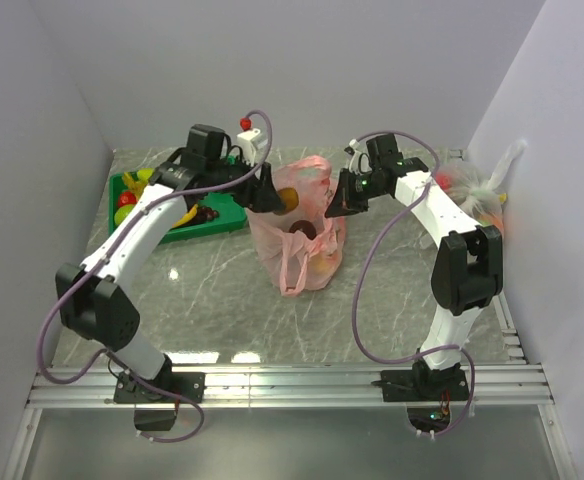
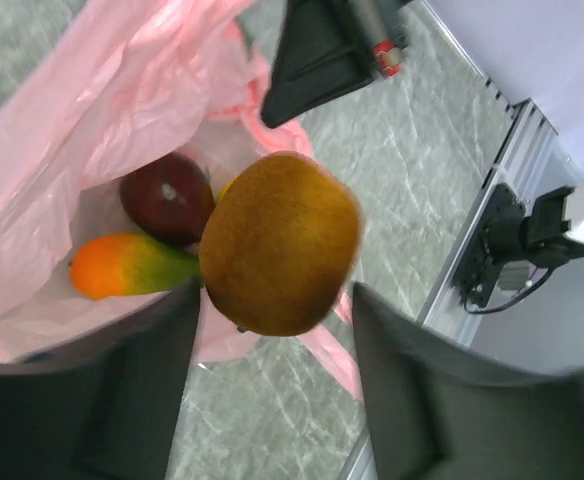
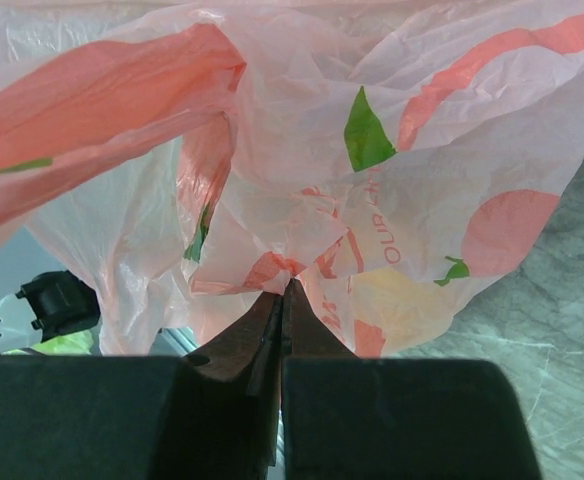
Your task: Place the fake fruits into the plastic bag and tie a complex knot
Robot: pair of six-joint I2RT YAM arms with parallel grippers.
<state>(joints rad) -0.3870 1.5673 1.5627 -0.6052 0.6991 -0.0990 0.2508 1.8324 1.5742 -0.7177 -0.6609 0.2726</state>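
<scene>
While our right gripper [image 3: 283,292] pinches the plastic bag [image 3: 412,150] by its rim, our left gripper [image 2: 277,305] clasps a brown fruit [image 2: 280,235] above its open mouth; next we should release it squarely inside.

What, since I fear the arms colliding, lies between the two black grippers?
Top external view: the thin translucent pink plastic bag stands between the left gripper and right gripper.
</scene>
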